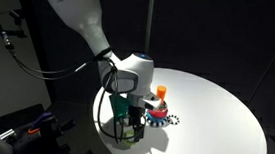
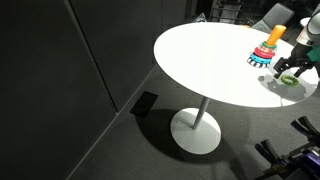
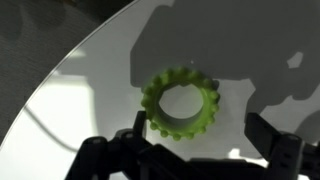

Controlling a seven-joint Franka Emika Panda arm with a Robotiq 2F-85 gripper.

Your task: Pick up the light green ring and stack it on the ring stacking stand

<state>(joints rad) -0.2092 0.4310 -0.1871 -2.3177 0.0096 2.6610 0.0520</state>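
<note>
Light green ring [image 3: 182,102]: lime plastic, toothed around the outer edge, wide round hole, lying flat on the white round table [image 3: 95,90] close to its rim, partly under cast shadow. In an exterior view, the ring [image 2: 288,80] only a small green patch below the gripper [image 2: 295,72], just beside the ring stacking stand [image 2: 266,50] and apart from it. Ring stacking stand: upright orange peg [image 1: 161,92] above red and teal rings and a toothed base, standing just right of the gripper in an exterior view. Surroundings, left to right: dark flat rectangle [image 2: 145,103] on the grey floor, white pedestal foot [image 2: 195,130] beneath the table, dark backdrop behind. Ring largely hidden by the gripper body in one exterior view. Arm [image 1: 73,16]: white, entering from upper left, bent down at the wrist, gripper pointing straight down over the ring. Fingers [image 3: 110,155] spread wide at lower left and lower right of the wrist view, ring lying ahead of the gap, untouched; nothing held.
</note>
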